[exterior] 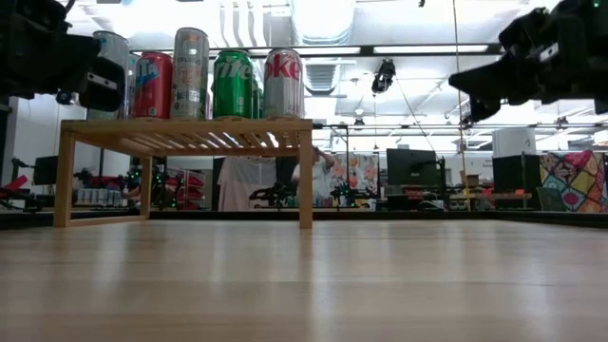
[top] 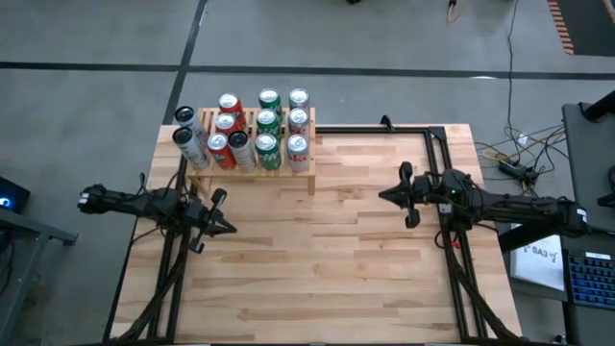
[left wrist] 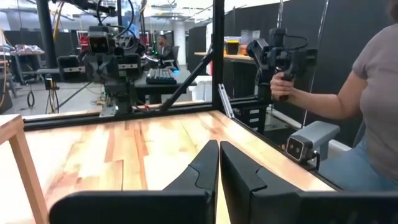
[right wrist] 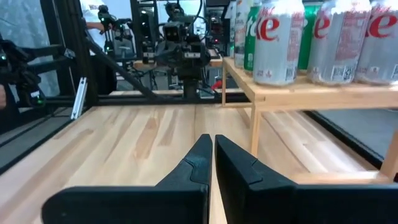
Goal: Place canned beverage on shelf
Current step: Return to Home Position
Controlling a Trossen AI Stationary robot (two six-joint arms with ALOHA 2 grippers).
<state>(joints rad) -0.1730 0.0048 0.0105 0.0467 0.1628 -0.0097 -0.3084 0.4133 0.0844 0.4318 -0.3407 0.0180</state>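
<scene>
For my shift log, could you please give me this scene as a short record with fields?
Shelf: light-wood, slatted, at the far left corner of the table.
Cans: red, green and silver-and-red soda cans, upright on the shelf top.
Left pincer: shut, empty, above the table in front of the shelf.
Right pincer: shut, empty, above the table's right half.
Person: beyond the table's edge, holding a dark device.
</scene>
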